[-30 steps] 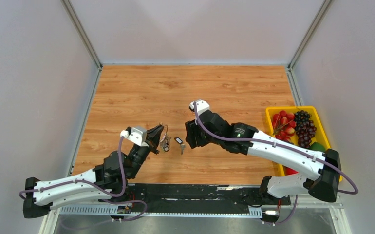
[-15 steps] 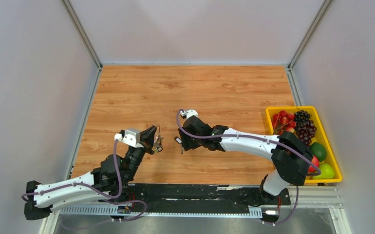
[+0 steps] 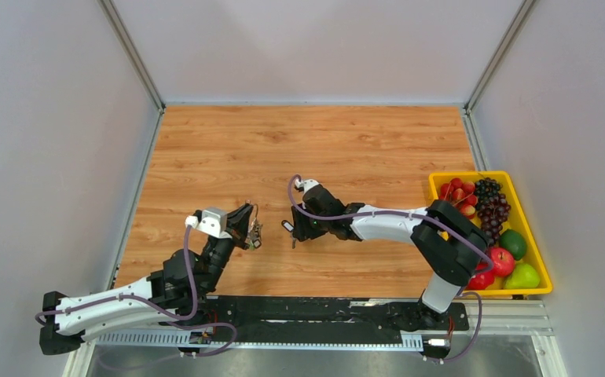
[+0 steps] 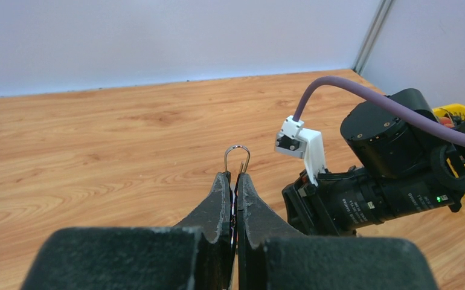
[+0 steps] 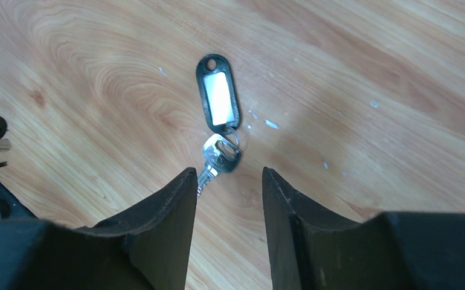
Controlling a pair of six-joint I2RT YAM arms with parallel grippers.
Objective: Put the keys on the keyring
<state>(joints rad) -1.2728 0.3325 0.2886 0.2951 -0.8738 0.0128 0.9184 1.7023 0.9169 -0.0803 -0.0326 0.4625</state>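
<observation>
I read the left gripper (image 4: 234,179) as clamped tight on the keyring (image 4: 237,147) — the wire loop stood up out of the closed fingertips, held clear of the table (image 3: 362,141). In the top view a small cluster of keys (image 3: 257,232) hung at that claw, too small to tell apart.

I read the right gripper (image 5: 226,175) as partly open and pointed down, its fingers (image 5: 169,205) straddling the loose key (image 5: 220,154). Whether either finger touched the blade I could not tell. The silver key lay flat on the wood, linked to a black tag (image 5: 218,99) with a white label that lay beyond the key head.

Key and tag sat about midway between the table's left and right edges, nearer the near edge than the far one. A yellow tray (image 3: 438,177) of fruit (image 3: 489,203) stood at the right edge — well apart from both claws.
</observation>
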